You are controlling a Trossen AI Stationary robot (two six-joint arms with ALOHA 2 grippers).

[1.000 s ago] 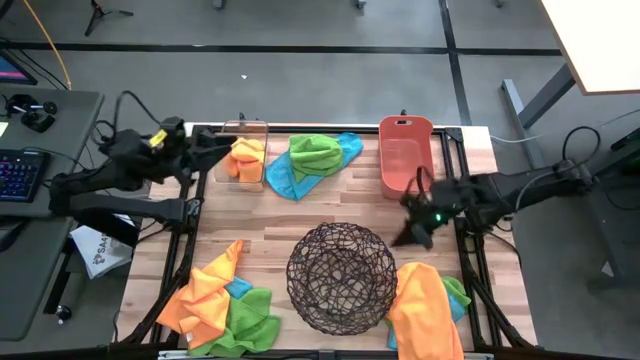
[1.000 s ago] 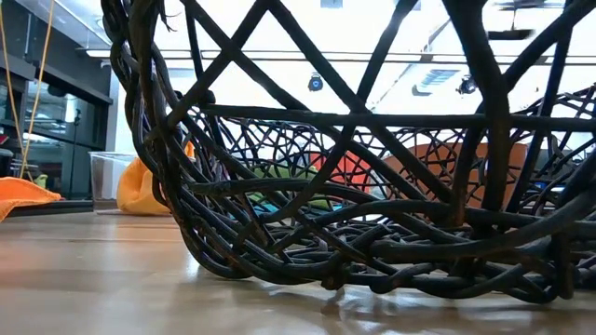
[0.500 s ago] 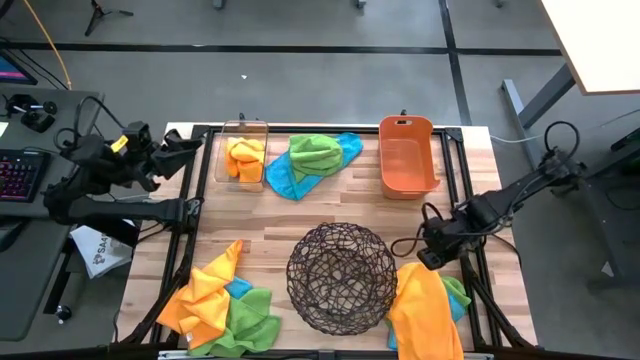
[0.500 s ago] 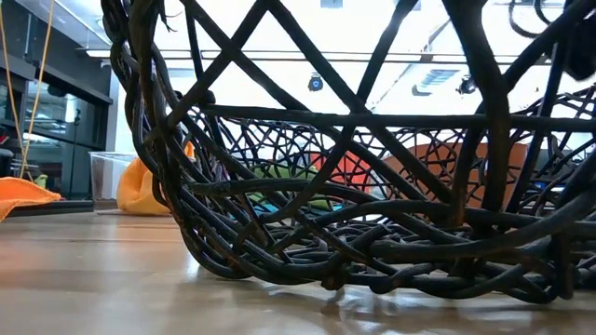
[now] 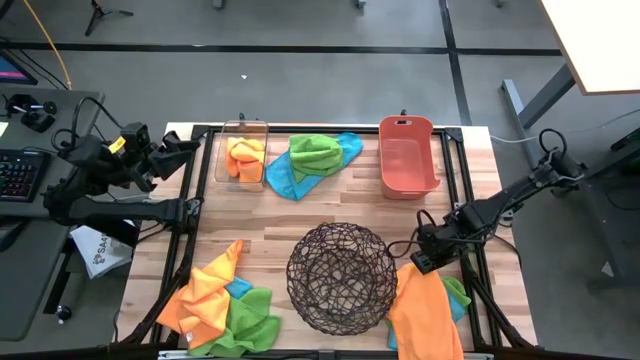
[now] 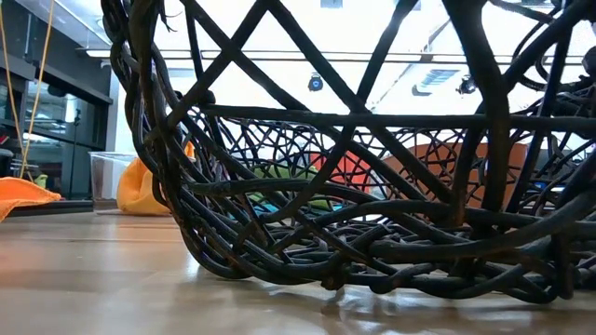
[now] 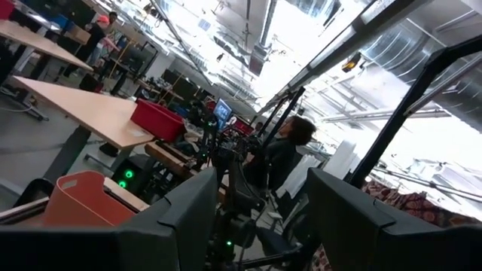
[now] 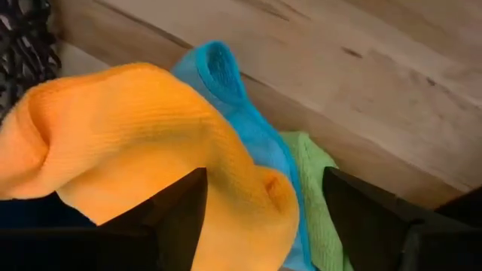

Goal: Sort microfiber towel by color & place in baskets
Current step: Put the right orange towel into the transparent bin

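My right gripper (image 5: 425, 260) (image 8: 263, 199) is open, low over the near-right pile of towels. Its fingers stand on either side of a fold of the top orange towel (image 8: 143, 135) (image 5: 425, 310), with a blue towel (image 8: 248, 120) and a green one (image 8: 312, 188) beneath. My left gripper (image 5: 185, 150) (image 7: 260, 203) waits open at the table's left edge, beside the clear bin (image 5: 245, 135), which holds an orange towel (image 5: 245, 158). The salmon bin (image 5: 407, 155) stands far right. The wire bowl (image 5: 341, 277) sits near the middle.
A green towel lies on a blue one (image 5: 318, 158) between the two bins. A mixed pile of orange, green and blue towels (image 5: 225, 300) lies near left. The bowl's mesh (image 6: 372, 186) fills the low view. Bare wood shows at the table's middle.
My right gripper has gone from beside the salmon bin toward the near edge and come down over the near-right pile. My left gripper has drawn back from the clear bin toward the table's left edge, then kept still.
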